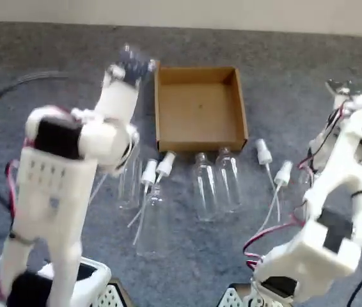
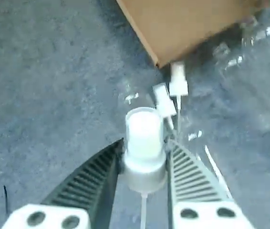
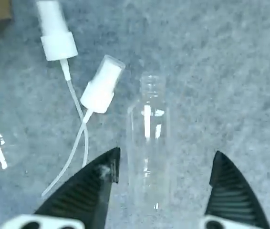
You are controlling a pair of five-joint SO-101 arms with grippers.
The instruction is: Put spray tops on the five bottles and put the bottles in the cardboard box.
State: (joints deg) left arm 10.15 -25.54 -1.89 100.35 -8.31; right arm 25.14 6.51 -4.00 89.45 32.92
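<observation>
My left gripper [image 2: 144, 160] is shut on a white spray top [image 2: 144, 138], held above the carpet near the cardboard box [image 1: 197, 144]. Two more spray tops [image 2: 171, 90] lie by the box's near left corner. Clear bottles lie in front of the box: one beside my left arm [image 1: 128, 185], one nearer [image 1: 152, 220], and two side by side [image 1: 214, 182]. My right gripper [image 3: 163, 164] hangs open over another clear bottle [image 3: 148, 138] lying on the carpet. Beside it lie two spray tops [image 3: 101, 90] with long tubes.
Grey carpet [image 1: 264, 83] covers the table. The left arm [image 1: 72, 147] hides part of the bottles beneath it. The right arm [image 1: 344, 179] and its red and black cables [image 1: 277, 230] stand at the right.
</observation>
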